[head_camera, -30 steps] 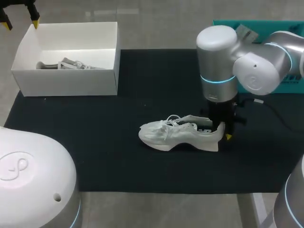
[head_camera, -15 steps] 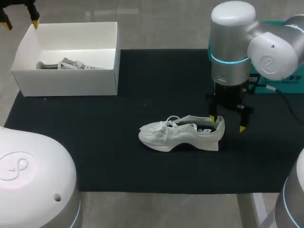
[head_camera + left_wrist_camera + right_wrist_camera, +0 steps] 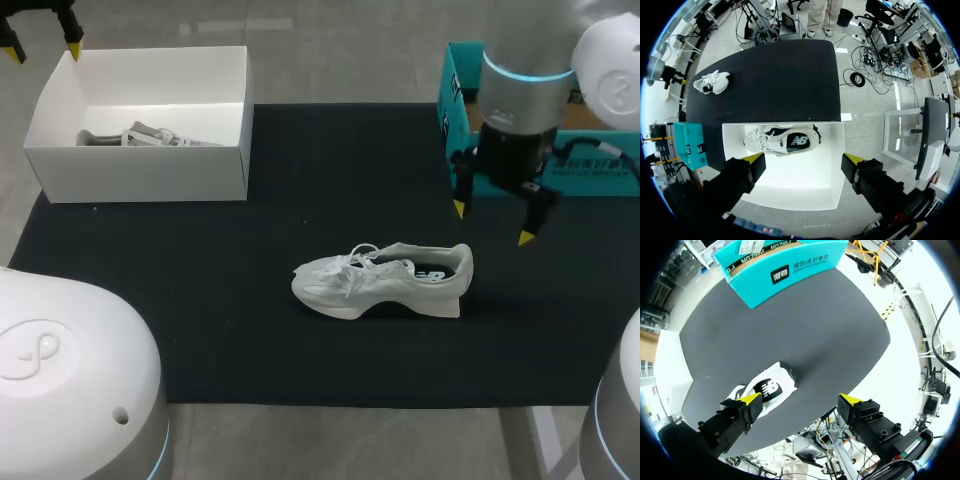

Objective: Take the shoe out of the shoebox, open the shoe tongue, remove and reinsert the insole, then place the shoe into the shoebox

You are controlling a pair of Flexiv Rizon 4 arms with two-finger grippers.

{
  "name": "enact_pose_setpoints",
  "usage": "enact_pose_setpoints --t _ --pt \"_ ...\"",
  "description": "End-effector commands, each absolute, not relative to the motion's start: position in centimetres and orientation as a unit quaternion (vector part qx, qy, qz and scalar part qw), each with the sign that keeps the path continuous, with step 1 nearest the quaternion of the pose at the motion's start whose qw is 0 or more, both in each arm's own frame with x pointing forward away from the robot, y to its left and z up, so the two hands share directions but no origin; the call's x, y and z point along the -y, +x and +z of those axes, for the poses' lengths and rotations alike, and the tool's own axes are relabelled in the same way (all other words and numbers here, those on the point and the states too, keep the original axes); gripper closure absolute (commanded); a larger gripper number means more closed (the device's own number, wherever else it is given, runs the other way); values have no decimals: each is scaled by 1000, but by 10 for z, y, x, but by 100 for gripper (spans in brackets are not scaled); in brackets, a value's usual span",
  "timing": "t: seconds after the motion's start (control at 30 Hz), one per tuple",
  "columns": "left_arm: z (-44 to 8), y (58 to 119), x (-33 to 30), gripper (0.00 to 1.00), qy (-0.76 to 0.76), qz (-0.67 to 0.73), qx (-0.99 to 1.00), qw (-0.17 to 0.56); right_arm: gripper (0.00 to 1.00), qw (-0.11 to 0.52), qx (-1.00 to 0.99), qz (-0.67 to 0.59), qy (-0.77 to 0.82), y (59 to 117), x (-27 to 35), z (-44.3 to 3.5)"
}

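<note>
My right tool [image 3: 493, 222] hangs above the worktop with its two yellow-tipped fingers spread wide and nothing between them. The shoe [image 3: 385, 280] stands on its sole on the black mat [image 3: 300, 180], just below and to one side of this tool, apart from both fingers. Its heel is the end nearest the tool and its toe points away. Seen from the right wrist, the shoe's opening lies close by one finger, and the dark insole shows inside it. A teal box [image 3: 455, 90] sits behind this tool at the mat's far edge.

My left tool [image 3: 42, 48] hovers over the far corner of the white shoebox [image 3: 140, 170], well apart from the right tool. Its fingers are also wide apart and hold nothing. From the left wrist the open shoebox lies straight ahead of the fingers, with a second shoe [image 3: 782, 141] standing on its sole on the box floor, against the wall farthest from this tool.
</note>
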State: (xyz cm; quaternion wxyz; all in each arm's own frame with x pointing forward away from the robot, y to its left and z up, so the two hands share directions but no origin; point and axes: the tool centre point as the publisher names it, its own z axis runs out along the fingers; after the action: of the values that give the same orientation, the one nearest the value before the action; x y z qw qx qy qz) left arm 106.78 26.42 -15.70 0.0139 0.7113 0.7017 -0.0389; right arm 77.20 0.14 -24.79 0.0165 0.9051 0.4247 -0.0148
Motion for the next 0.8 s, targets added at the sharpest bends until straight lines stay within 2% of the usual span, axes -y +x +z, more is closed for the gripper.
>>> enact_pose_setpoints --t 0.03,0.67,0.8 --pt "-157 1068 -264 0 712 -38 -701 14 0 16 -350 -1 937 765 1 -247" --pt "-157 1068 -264 0 712 -38 -701 14 0 16 -350 -1 937 765 1 -247" --pt "-157 1068 -264 0 712 -38 -701 14 0 21 -506 55 860 767 -6 -246"
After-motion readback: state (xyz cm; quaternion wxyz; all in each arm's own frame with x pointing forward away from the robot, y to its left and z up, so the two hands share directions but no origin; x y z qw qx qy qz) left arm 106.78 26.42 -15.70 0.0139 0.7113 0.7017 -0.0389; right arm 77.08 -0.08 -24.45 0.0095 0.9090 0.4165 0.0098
